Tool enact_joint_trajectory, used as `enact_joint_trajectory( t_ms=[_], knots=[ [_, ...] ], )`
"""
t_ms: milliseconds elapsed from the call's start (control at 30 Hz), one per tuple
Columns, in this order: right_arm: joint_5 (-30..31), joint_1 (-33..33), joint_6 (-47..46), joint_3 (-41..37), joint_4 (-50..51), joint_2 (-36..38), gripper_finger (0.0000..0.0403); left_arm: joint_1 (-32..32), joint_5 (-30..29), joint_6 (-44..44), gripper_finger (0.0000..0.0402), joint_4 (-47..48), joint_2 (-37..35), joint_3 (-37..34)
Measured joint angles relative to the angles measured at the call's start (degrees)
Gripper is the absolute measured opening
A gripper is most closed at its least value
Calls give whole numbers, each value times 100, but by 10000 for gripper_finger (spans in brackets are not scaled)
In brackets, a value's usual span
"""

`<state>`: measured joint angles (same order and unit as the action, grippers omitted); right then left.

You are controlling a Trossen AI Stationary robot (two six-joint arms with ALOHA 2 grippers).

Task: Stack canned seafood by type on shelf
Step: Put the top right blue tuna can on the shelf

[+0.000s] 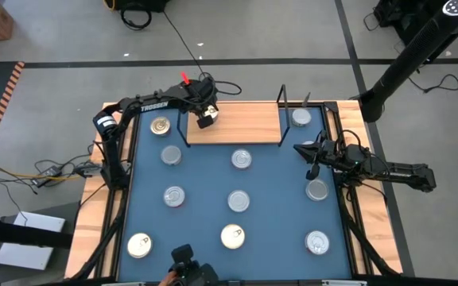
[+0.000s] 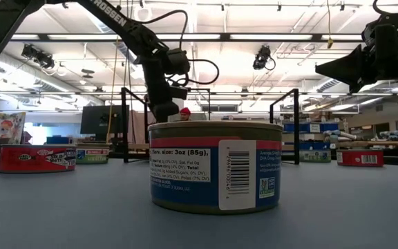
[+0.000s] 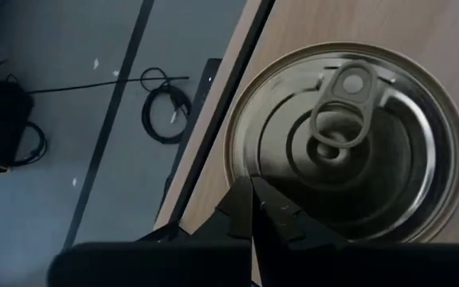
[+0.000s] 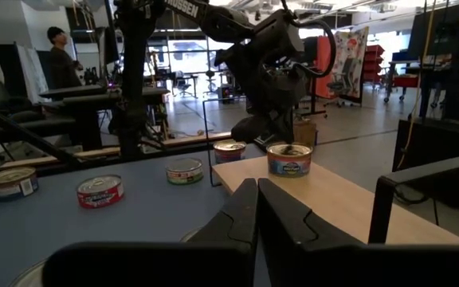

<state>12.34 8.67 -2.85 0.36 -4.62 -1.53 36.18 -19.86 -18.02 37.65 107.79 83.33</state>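
The left gripper point(image 1: 206, 119), fingers pressed together and holding nothing, hangs over a can point(image 3: 349, 139) on the shelf point(image 1: 245, 123) near its edge, so a bump could knock that can off, while the right gripper point(image 1: 312, 156), also closed, waits near the table's right side.

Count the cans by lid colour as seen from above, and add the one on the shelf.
Gold-lidded cans on the table: 3
Silver-lidded cans on the table: 8
Shelf can on the shelf, under the left gripper: 1
Total visible: 12
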Motion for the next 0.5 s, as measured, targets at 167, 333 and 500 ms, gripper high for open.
enact_joint_trajectory(
  t_ms=[167,333,500],
  knots=[
    [-2,1,-1,0,0,1,23,0,-7,-2,1,-105,-98,51],
    [-11,2,0,0,0,1,23,-10,567,28,1,-229,-140,274],
    [-8,2,0,0,-3,0,23,-65,1718,33,1,-399,-125,273]
  ],
)
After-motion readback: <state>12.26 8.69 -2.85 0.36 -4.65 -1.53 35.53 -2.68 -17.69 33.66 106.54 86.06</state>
